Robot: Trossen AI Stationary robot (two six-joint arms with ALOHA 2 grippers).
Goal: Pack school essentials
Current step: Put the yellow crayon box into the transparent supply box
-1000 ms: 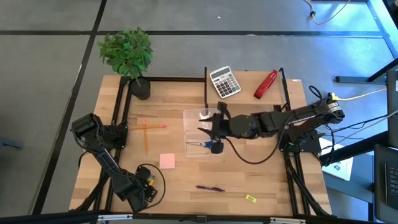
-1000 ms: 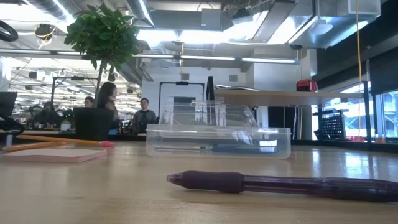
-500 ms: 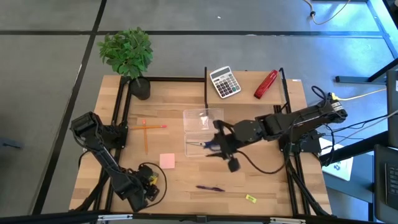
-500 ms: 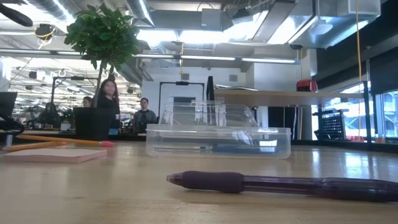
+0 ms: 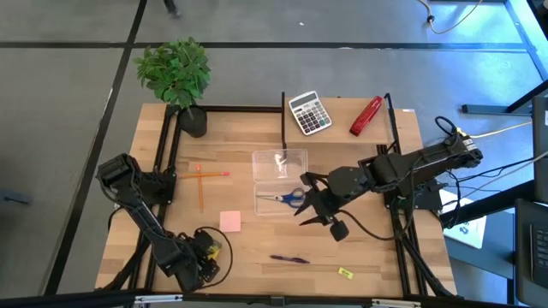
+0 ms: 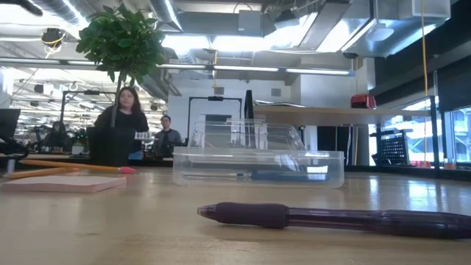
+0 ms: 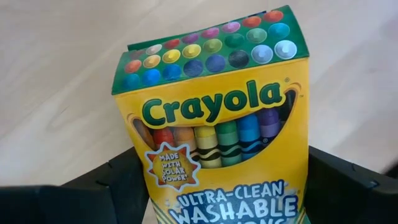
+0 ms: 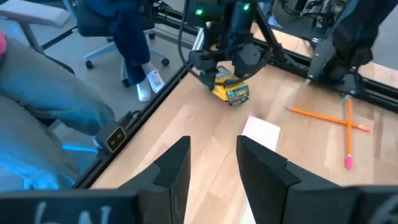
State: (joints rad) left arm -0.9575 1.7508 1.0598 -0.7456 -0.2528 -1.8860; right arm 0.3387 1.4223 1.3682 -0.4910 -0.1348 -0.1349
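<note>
Here the wooden counter [image 5: 360, 248] carries a clear plastic box [image 5: 279, 181] at its middle, with the blue-handled scissors [image 5: 286, 198] lying inside it. The right gripper [image 5: 310, 204] hangs just beside the box, its fingers [image 8: 174, 167] narrowly apart and empty. The left gripper [image 5: 205, 250], near the front edge, has its fingers clamped on the crayon box [image 7: 217, 124]. A pink note pad [image 5: 229, 221], orange pencils [image 5: 201, 176], dark pen [image 6: 331, 218] and yellow piece [image 5: 345, 273] lie loose on the counter
</note>
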